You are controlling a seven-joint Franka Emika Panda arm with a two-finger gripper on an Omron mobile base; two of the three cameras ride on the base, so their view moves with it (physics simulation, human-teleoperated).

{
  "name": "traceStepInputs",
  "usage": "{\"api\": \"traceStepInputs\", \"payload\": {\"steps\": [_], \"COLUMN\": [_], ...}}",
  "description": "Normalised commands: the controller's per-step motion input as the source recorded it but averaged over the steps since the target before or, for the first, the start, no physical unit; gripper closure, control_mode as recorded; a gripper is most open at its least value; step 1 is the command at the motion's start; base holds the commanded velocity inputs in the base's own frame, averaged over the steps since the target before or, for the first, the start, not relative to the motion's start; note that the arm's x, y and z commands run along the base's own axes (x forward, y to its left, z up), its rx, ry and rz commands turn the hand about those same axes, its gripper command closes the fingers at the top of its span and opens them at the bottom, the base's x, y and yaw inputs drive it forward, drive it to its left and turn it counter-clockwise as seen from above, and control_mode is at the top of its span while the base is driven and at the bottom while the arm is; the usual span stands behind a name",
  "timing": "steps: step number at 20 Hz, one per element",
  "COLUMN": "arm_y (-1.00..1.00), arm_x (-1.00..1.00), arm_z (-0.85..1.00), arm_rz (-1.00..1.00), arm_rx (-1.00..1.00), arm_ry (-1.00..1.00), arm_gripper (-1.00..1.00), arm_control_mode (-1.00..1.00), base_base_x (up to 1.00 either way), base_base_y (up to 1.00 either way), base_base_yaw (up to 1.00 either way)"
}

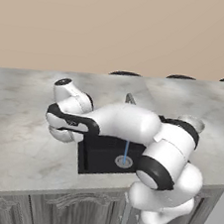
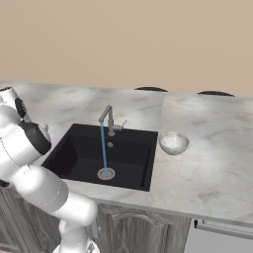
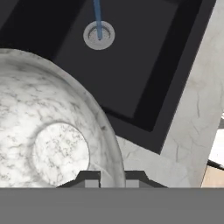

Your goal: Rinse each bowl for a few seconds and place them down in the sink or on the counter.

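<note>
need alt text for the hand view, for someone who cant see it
The gripper is shut on the rim of a speckled white-grey bowl, held beside the black sink. Past the bowl, a thin blue stream of water falls onto the round metal drain, with marbled counter alongside the basin.

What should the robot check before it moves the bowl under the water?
1. Water running: a blue stream falls from the faucet to the drain. Ok.
2. Gripper shut on the held bowl, jaws on its rim. Ok.
3. Held bowl under the stream: off to the side. Not ok.
4. Sink free of things. Ok.
5. Second bowl safe on the counter. Ok.
</note>
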Motion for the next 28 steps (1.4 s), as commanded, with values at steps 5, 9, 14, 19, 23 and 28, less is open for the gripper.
{"api": "traceStepInputs", "payload": {"steps": [5,9,14,19,23,28], "arm_y": [0.17,0.17,0.18,0.08,0.03,0.00], "arm_x": [0.00,0.00,0.01,0.00,0.00,0.00], "arm_z": [-0.27,-0.35,-0.35,-0.33,-0.36,-0.38], "arm_rz": [0.00,0.00,0.00,0.00,0.00,0.01], "arm_rx": [0.08,0.02,0.00,0.00,0.02,0.05], "arm_ry": [0.12,0.05,0.03,0.01,0.01,0.02], "arm_gripper": [1.00,1.00,1.00,1.00,1.00,1.00], "arm_control_mode": [-1.00,-1.00,-1.00,-1.00,-1.00,-1.00], "base_base_x": [0.00,0.00,0.00,0.00,0.00,0.00], "base_base_y": [0.00,0.00,0.00,0.00,0.00,0.00], "base_base_yaw": [0.00,0.00,0.00,0.00,0.00,0.00]}}
